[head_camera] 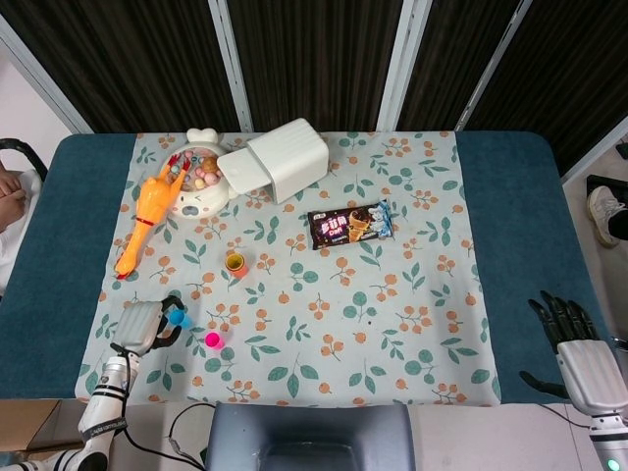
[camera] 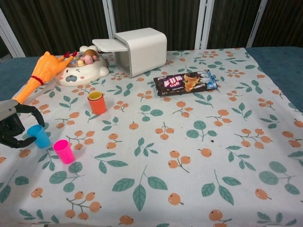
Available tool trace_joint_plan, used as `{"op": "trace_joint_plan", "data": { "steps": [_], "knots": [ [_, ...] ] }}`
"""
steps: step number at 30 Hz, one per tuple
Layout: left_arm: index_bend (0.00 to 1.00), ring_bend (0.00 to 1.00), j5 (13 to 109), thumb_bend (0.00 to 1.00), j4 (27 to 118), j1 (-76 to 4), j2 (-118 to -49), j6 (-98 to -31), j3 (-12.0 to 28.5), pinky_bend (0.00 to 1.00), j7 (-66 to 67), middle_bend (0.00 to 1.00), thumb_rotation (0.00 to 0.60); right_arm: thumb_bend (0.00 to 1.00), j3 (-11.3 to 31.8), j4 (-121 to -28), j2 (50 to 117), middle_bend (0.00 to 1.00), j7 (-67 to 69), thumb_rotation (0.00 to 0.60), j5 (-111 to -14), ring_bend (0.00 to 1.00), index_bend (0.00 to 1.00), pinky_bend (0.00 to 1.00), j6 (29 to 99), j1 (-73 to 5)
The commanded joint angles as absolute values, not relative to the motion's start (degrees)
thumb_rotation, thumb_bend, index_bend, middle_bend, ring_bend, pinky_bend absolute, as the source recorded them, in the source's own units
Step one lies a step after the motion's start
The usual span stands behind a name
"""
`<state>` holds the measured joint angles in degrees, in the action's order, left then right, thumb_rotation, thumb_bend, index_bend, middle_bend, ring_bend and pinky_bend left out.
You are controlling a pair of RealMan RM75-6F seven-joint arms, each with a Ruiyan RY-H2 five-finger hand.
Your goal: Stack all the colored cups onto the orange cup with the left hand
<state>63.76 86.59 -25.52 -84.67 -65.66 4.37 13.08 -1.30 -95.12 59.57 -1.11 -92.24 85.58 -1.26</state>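
Curling around the blue cup (camera: pixel 38 136), the left hand (camera: pixel 13 129) has its fingers on both sides of it — pink cup (camera: pixel 63 151) just beside, orange cup (camera: pixel 97 102) further up the tablecloth (camera: pixel 189 156). Right hand (head_camera: pixel 579 345) sits empty, fingers apart.

The left hand (camera: pixel 12 126) is cut off by the chest view's edge beside the blue cup (camera: pixel 39 136); contact between them cannot be told.
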Motion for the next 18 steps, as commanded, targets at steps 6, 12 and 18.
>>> {"op": "trace_joint_plan", "data": {
  "steps": [6, 12, 18],
  "knots": [
    [0.47, 1.00, 63.6, 0.35, 85.8, -25.4, -84.9, -64.9, 5.1, 1.00, 12.9, 1.00, 0.600, 0.21, -1.2, -95.1, 59.6, 0.00, -1.4, 0.600, -92.1, 0.00, 0.00, 0.00, 85.5, -1.3],
    [0.54, 1.00, 64.5, 0.34, 86.7, -25.6, -84.6, -66.0, 6.7, 1.00, 12.4, 1.00, 0.600, 0.20, -1.3, -95.2, 59.6, 0.00, -1.2, 0.600, -92.2, 0.00, 0.00, 0.00, 85.6, -1.2],
    [0.54, 1.00, 65.3, 0.34, 92.5, -28.3, -83.5, -69.0, 12.8, 1.00, 13.6, 1.00, 0.600, 0.21, -1.3, -95.1, 59.6, 0.00, -1.3, 0.600, -92.2, 0.00, 0.00, 0.00, 85.5, -1.3]
  ]
}}
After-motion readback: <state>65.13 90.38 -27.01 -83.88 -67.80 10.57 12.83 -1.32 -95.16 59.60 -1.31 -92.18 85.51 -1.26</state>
